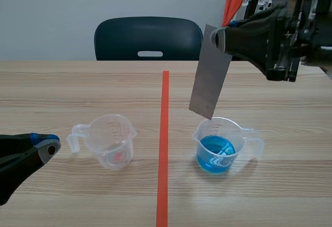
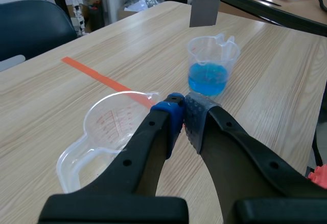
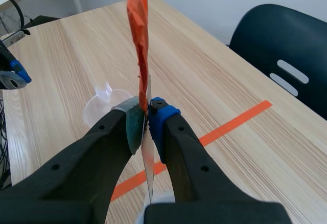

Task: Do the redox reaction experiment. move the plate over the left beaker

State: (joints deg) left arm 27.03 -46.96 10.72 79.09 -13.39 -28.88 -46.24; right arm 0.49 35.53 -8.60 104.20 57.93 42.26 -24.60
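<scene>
Bright, even, diffuse overhead light in all three views. Table uniformly lit. Shadows short and soft: faint patch on the wood beside the right beaker, fainter under the left beaker. Small white glints on the blue liquid. Plate reads flat grey in the scene view, darker from the left wrist.
</scene>
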